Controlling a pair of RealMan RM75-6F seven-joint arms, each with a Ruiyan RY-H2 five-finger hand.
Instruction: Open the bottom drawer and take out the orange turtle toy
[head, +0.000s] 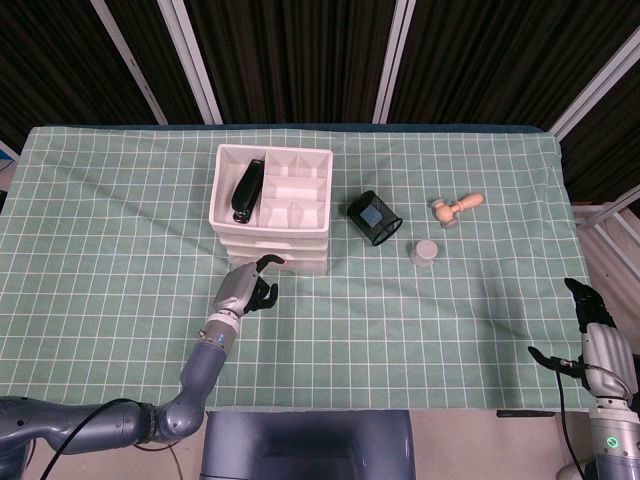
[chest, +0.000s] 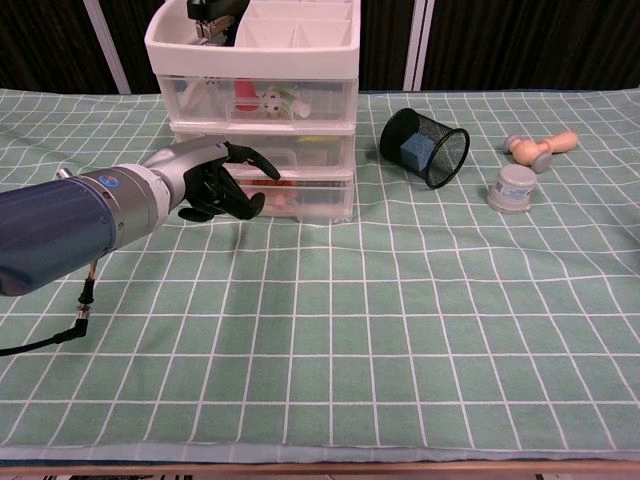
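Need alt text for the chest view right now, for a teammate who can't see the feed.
The left robot hand, fingers curled, is at the front of the closed bottom drawer of a white three-drawer organizer on a green checked tablecloth. An orange object shows dimly through the drawer front. To the right lie a tipped black mesh cup, a small jar and a wooden mallet.

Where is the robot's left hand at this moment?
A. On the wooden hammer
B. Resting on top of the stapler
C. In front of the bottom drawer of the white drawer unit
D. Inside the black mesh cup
C: the left hand is at the front of the bottom drawer, which is not pulled out.
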